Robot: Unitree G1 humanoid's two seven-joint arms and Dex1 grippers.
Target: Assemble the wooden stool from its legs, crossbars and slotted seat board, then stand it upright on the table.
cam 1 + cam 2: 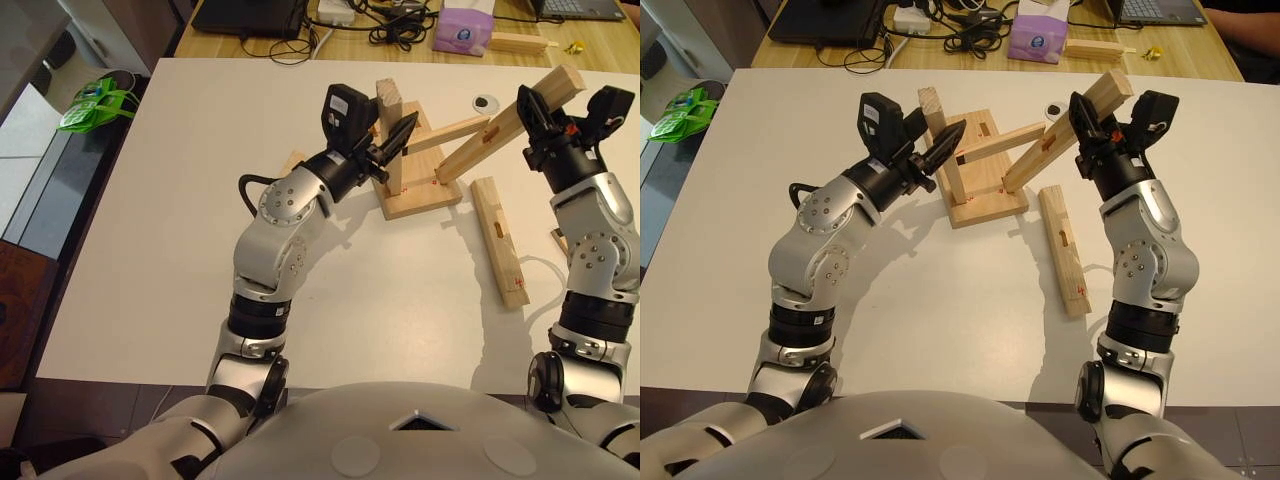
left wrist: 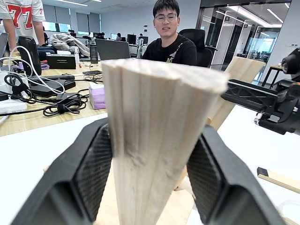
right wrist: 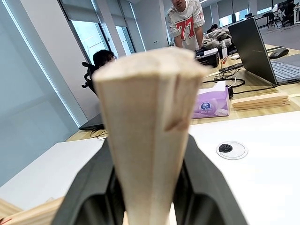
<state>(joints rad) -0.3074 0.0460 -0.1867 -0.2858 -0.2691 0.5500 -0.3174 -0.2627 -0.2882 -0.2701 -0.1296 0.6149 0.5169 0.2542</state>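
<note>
- The upright leg (image 1: 387,98), standing on the seat board (image 1: 425,200), is being pinched by the left gripper (image 1: 400,135).
- The tilted leg (image 1: 475,148), low end at the board, is being clamped by the right gripper (image 1: 527,110).
- A third leg (image 1: 500,245) is being borne flat by the table (image 1: 200,200), just beside the board.

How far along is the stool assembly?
Done: upright leg on the seat board, left gripper clamped on it. In hand: right gripper holds a second leg, tilted, joined by a crossbar, not seated. Left: seat it, add the loose leg from the table, flip upright.
</note>
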